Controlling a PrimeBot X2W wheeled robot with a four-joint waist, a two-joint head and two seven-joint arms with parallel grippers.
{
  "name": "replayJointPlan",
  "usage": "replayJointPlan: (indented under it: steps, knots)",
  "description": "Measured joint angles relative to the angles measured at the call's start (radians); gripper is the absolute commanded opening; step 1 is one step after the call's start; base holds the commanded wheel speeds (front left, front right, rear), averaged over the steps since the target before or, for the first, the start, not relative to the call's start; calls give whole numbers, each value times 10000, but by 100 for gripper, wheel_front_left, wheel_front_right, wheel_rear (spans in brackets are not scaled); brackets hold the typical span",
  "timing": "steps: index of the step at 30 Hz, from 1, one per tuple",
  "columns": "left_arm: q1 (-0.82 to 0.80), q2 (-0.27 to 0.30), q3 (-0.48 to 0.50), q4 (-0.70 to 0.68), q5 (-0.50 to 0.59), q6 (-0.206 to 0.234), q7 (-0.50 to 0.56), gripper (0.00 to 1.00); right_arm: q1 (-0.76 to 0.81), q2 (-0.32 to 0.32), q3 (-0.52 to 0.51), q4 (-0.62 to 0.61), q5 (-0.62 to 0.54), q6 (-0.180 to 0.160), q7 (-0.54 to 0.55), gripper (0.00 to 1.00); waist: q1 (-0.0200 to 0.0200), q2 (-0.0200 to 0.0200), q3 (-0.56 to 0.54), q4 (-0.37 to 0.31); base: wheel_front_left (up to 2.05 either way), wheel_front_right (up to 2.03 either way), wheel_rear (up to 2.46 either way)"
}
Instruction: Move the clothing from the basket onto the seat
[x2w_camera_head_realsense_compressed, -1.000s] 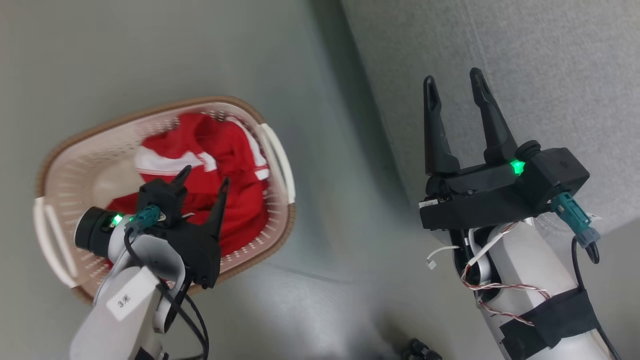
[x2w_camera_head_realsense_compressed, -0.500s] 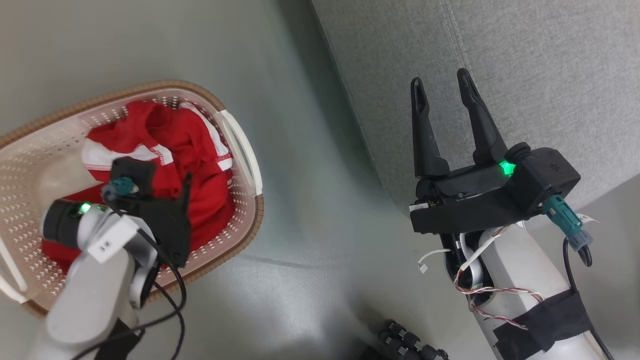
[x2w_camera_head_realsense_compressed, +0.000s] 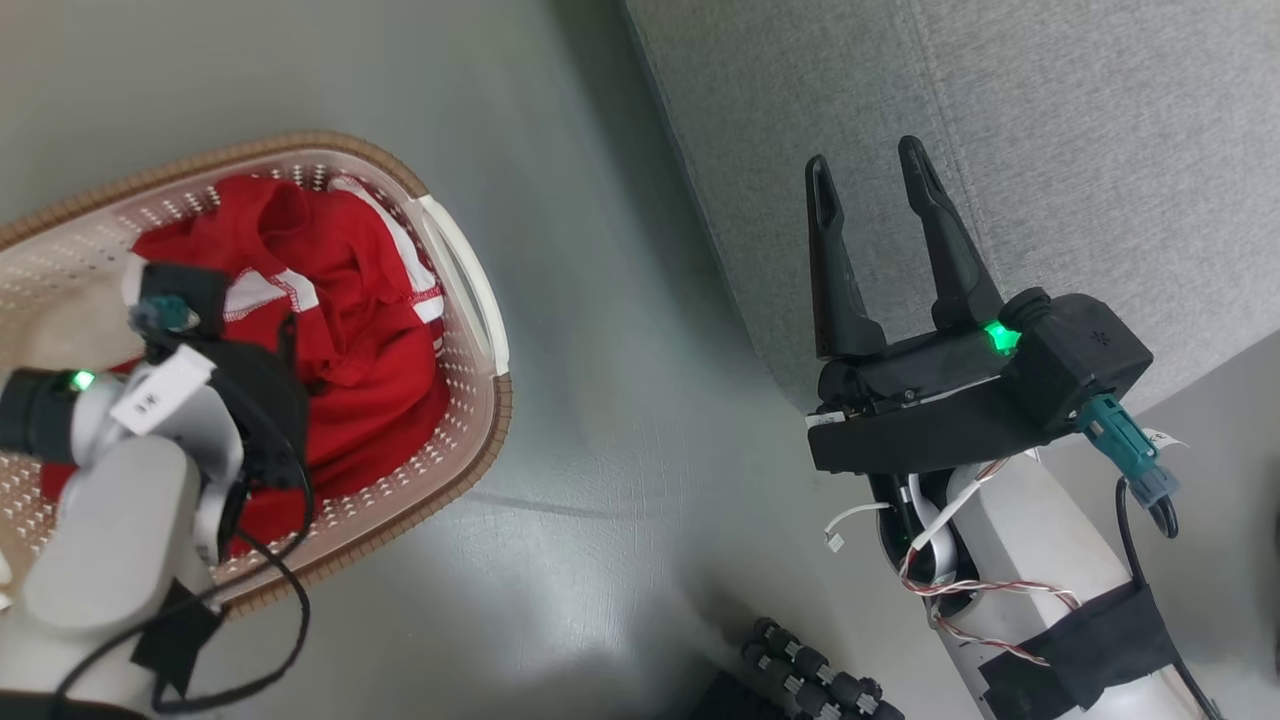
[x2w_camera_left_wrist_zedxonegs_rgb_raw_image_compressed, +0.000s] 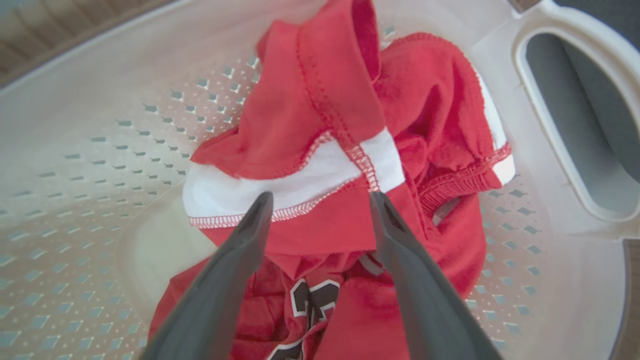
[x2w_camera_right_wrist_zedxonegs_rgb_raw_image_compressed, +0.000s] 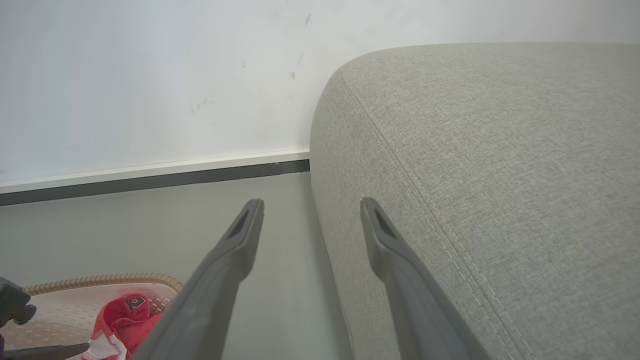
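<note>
Left gripper (x2w_camera_left_wrist_zedxonegs_rgb_raw_image_compressed: 321, 200) is spread wide on my feed, hanging right over the red clothing (x2w_camera_left_wrist_zedxonegs_rgb_raw_image_compressed: 320, 100) bunched in the basket (x2w_camera_head_realsense_compressed: 300, 148). Right gripper (x2w_camera_head_realsense_compressed: 865, 157) is spread too, holding nothing, up by the edge of the grey seat (x2w_camera_head_realsense_compressed: 1080, 120).

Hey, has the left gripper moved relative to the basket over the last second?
Yes. Against the basket, the left gripper has shifted away from the white handle toward the basket's middle, tipping down over the clothing, jaws open.
</note>
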Motion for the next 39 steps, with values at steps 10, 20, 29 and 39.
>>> replayJointPlan:
  steps: [10,20,29,39]
  knots:
    - [-964,159,-38,554,263,-35,215,100,-40,6,265,-360,280,-27,0,100,0,0,556,-5,0,0,0]
    - [-1412,236,42,1112,322,123,290,100,-248,8,428,-531,531,-31,0,100,1,0,1139,-4,0,0,0]
    - [-1569,182,-2,1599,322,100,192,0,-446,12,491,-487,686,-40,0,100,0,-1,1223,-28,0,0,0]
    - [-1616,-236,-98,1969,278,-157,-470,0,-446,13,201,-102,571,-42,0,100,0,-1,883,113,0,0,0]
